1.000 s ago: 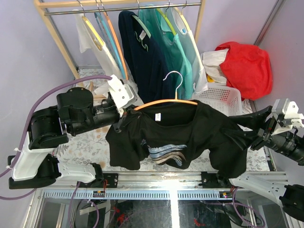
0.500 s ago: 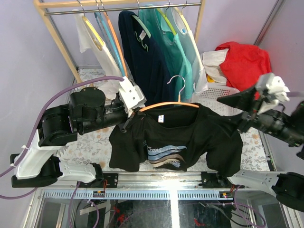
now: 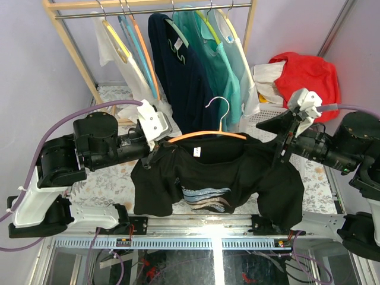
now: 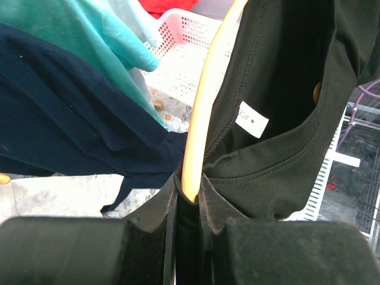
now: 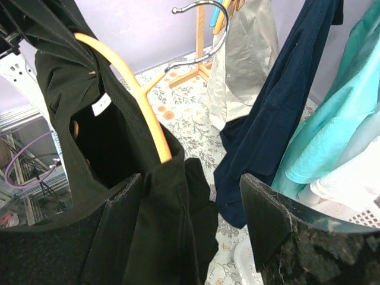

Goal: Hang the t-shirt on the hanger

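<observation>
Midair at centre, black graphic-print t-shirt (image 3: 237, 172) hangs on thin orange wire-hooked hanger (image 3: 208, 133). Left gripper (image 4: 189, 199) clamps the hanger's left end; right gripper (image 3: 278, 139), jaws apart, should ease the right shoulder seam evenly over the tip.

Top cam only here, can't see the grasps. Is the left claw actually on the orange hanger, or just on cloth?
Observer: On the hanger. The left wrist view shows the left claw shut on the orange hanger at its end, with black t-shirt fabric pressed alongside.
Operator: Right claw?
Observer: The right claw is open wide and closed on nothing.
Operator: Hanger end on that side?
Observer: In the right wrist view it runs under the shirt's shoulder, its tip covered by fabric.
</observation>
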### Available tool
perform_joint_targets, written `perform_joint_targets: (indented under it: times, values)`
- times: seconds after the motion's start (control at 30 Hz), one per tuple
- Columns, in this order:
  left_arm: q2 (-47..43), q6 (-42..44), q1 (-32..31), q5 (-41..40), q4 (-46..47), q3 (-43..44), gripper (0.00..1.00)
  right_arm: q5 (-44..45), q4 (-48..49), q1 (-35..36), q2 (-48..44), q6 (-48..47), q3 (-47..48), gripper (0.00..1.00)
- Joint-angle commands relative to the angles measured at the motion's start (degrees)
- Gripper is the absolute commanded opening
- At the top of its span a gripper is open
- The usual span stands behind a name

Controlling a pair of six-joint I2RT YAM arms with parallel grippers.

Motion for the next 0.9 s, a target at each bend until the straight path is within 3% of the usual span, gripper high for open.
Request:
perform_joint_targets:
  times: [0.0, 0.37, 0.53, 0.7, 0.83, 0.87]
  values:
    - [-1.7, 0.5, 0.3, 1.7, 7.0, -0.3, 0.00, -2.0, 1.0, 0.4, -2.7, 0.8, -1.5, 0.74]
    - [-1.9, 0.5, 0.3, 2.2, 7.7, -0.5, 0.00, -9.8, 2.8, 0.4, -4.4, 1.2, -7.4, 0.73]
    - [-1.9, 0.5, 0.2, 3.2, 8.7, -0.4, 0.00, -10.8, 3.3, 0.4, -2.8, 1.1, -7.7, 0.63]
    - [-1.9, 0.4, 0.2, 2.5, 8.7, -0.8, 0.00, -11.3, 4.0, 0.4, -2.0, 1.0, -6.5, 0.40]
    - [-1.3, -0.9, 0.3, -2.6, 8.6, -1.1, 0.01, -10.4, 4.4, 0.4, -2.3, 1.2, -5.9, 0.01]
    - [-1.1, -1.3, 0.3, -4.6, 8.5, -1.1, 0.03, -9.4, 4.5, 0.4, -2.6, 1.2, -5.9, 0.00]
